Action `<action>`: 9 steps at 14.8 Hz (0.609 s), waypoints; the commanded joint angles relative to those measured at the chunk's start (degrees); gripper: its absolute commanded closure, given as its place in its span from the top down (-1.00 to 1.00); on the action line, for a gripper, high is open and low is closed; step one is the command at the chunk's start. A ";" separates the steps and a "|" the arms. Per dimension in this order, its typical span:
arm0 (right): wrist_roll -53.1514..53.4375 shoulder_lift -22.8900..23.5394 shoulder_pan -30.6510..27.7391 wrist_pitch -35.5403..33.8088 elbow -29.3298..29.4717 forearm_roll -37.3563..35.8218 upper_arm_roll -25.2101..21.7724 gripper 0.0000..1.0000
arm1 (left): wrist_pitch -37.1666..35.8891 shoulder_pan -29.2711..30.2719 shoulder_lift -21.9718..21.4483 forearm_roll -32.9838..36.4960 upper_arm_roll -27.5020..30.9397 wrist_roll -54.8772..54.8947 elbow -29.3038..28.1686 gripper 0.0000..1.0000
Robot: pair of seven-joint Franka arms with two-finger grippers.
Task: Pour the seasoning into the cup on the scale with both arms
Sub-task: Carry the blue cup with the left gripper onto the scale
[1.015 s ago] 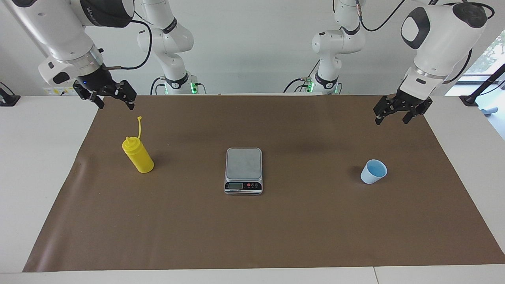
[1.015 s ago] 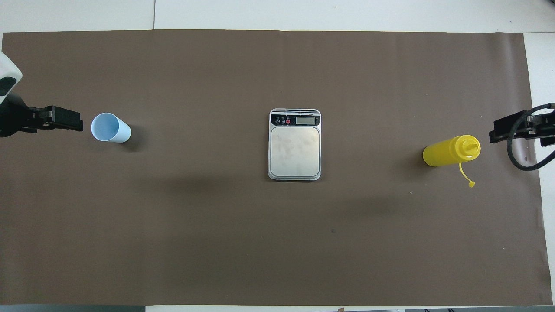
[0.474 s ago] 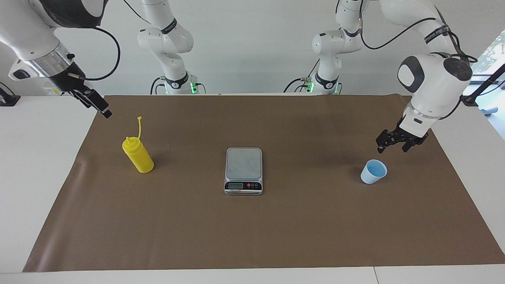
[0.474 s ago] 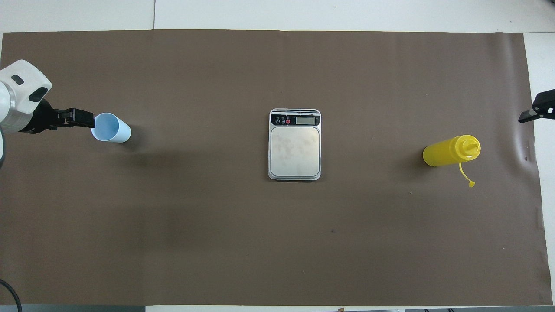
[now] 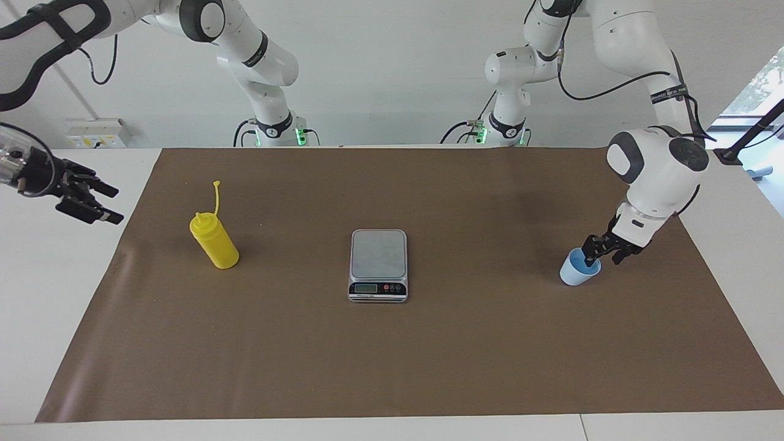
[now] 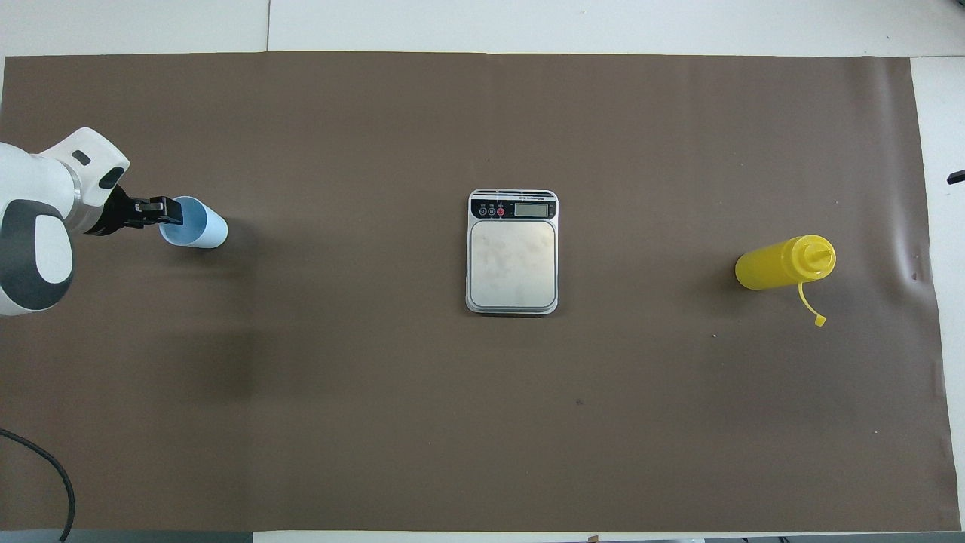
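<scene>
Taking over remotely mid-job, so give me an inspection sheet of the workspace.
Surface: brown mat on a white table.
Job's things: cup at the left arm's end; scale mid-mat, platform bare; seasoning bottle upright at the right arm's end.
Clutter: nothing seen.
Grippers: left gripper at the cup's rim, one finger inside; right gripper open, over bare table.
Cables: along both arms.
Surroundings: white wall.

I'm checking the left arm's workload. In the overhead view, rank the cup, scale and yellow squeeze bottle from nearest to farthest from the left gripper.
1. Light-blue cup: right at the left gripper, at the left arm's end of the mat.
2. Scale: mid-table.
3. Yellow squeeze bottle: at the right arm's end, standing alone.
</scene>
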 commanded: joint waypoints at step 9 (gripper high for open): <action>17.52 5.53 -7.06 4.18 -13.98 18.11 0.44 1.00 | -4.27 -4.56 -4.64 -0.20 -0.62 -5.76 -0.74 -1.00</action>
